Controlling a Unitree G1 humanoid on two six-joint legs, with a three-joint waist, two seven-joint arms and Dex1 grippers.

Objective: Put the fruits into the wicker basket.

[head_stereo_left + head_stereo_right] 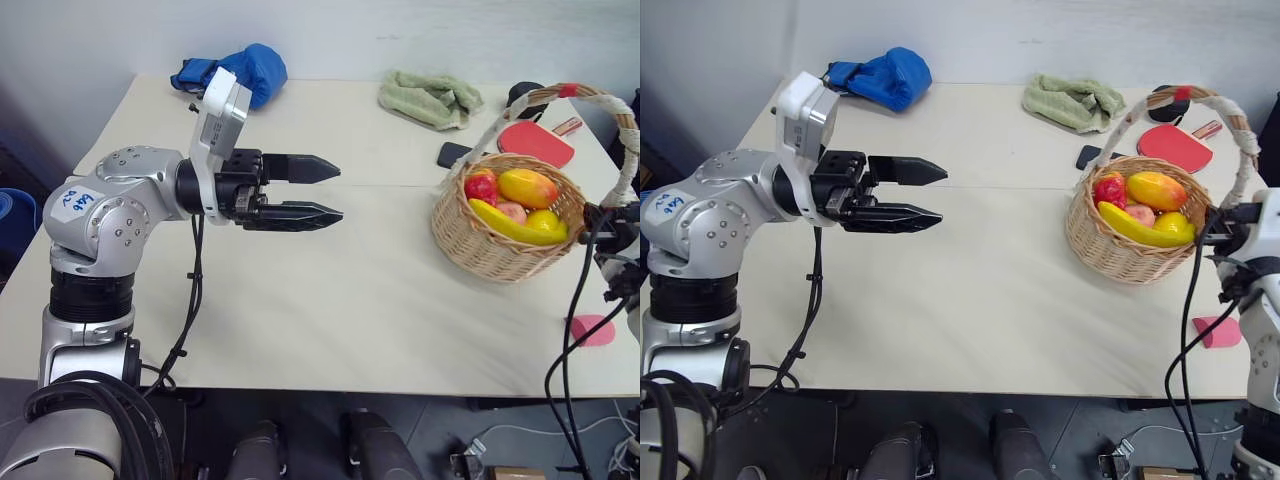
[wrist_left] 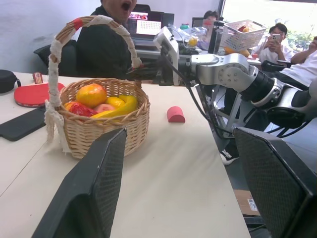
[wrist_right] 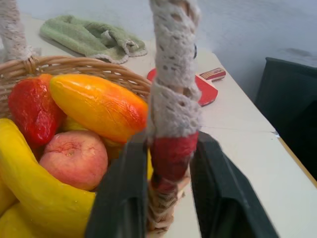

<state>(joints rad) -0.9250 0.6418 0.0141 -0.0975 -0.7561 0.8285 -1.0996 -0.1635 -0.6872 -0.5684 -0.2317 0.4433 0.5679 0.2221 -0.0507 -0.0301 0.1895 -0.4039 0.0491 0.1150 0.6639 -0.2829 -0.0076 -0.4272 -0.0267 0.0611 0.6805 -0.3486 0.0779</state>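
Observation:
The wicker basket [image 1: 480,245] stands at the right of the table, its arched handle [image 1: 628,150] wrapped in white cloth with red bands. Inside lie the fruits: a yellow banana [image 1: 510,225], a red apple-like piece [image 1: 481,186], an orange-yellow mango [image 1: 527,187] and a pinkish round fruit [image 3: 74,158]. My right gripper [image 3: 171,148] is level at the basket's right side, one finger on each side of the handle's red-wrapped foot and close against it. My left gripper [image 1: 340,192] hovers open and empty over the table's left half, pointing toward the basket.
A small pink cylinder [image 1: 591,330] lies near the front right edge. Behind the basket are a red paddle [image 1: 536,143] and a black phone [image 1: 453,154]. A green towel [image 1: 430,98] and blue cloth [image 1: 240,72] lie at the back. People sit beyond the table's right side.

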